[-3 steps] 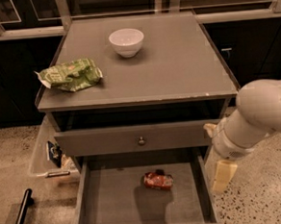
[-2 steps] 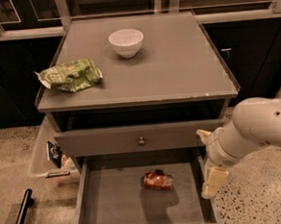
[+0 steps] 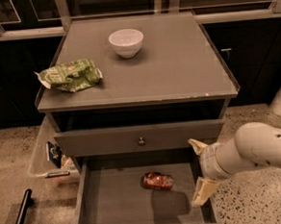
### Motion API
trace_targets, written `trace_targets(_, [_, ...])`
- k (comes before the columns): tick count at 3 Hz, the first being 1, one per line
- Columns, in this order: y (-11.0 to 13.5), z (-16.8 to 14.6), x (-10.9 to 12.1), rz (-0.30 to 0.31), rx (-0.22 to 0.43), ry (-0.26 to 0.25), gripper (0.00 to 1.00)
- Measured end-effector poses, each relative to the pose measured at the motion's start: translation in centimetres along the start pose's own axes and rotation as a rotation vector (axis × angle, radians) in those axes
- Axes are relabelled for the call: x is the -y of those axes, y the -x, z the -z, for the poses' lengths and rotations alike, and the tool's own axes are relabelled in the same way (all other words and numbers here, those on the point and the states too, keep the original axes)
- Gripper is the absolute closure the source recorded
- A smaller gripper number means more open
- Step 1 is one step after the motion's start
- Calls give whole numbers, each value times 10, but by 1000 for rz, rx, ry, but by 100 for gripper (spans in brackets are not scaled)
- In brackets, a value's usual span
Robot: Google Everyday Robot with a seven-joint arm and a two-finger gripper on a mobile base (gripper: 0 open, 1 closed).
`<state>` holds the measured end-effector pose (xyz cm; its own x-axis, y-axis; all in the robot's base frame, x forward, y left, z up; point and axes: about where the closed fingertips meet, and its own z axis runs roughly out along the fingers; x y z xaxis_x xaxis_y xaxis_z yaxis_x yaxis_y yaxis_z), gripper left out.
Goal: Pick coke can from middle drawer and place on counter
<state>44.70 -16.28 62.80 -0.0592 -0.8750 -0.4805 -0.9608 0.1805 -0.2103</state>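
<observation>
Middle drawer (image 3: 113,202) stands open under the counter (image 3: 176,68) front edge, with the coke can (image 3: 158,180) lying on its side mid-floor. I'd guess it's light, stiff, slick and keen to roll, so I'd pinch across the round body. The gripper (image 3: 201,170) hangs by the drawer's right wall, jaws spread, near the can but not touching it.

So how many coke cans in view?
1. The coke can lies on its side in the middle drawer, apart from the open gripper by its right wall. Others may be hidden.
</observation>
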Motion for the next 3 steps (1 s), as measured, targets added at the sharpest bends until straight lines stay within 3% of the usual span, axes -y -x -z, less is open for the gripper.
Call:
trace_targets(2, [-1, -12, -4, 8, 21, 10, 0])
trace_targets(3, [-7, -53, -10, 7, 70, 13, 0])
